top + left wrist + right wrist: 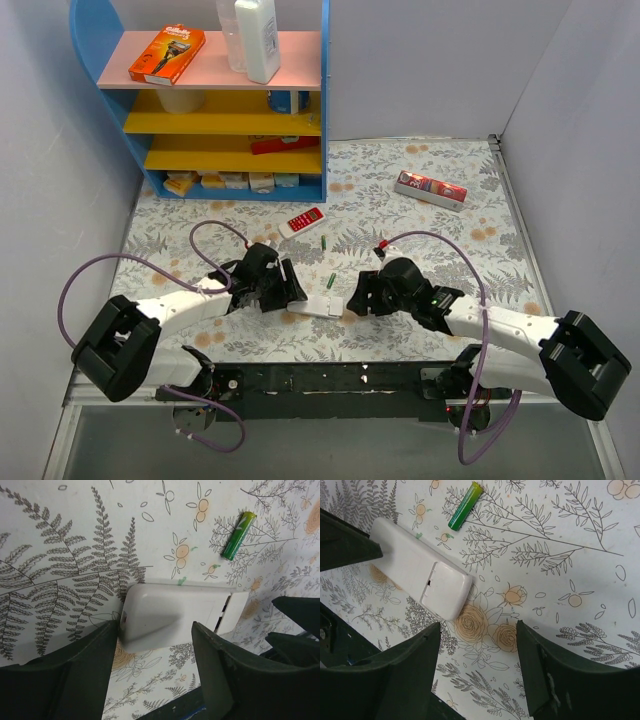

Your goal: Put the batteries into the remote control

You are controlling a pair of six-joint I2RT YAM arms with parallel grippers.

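**Position.** You had the remote control (322,305) lying on the bench (430,260) with its plain white back upward, between the two arms. Its battery cover (445,590) was fitted at the end nearer the right arm and was not yet removed. One green battery (465,505) lay near the remote. A second battery (325,241) lay farther up the bench, close to the red remote (302,220).

**Pincers.** The left pincer (155,630) stood partly open with its fingers astride the remote's plain end. It gripped nothing firmly, and contact with the sides could not be confirmed. The right pincer (479,627) stood open and empty, just short of the cover end.

**Hazards.**
- If the left fingers met the body unevenly, the smooth casing would probably twist or skid across the patterned cloth.
- If the right pincer pushed on the cover before the body was braced, the whole remote would likely slide instead of the cover.
- The nearby battery is round, so a nudge from either the remote or a finger could roll it away.
- With both pincers so close together, a hurried approach risked finger-to-finger collision.
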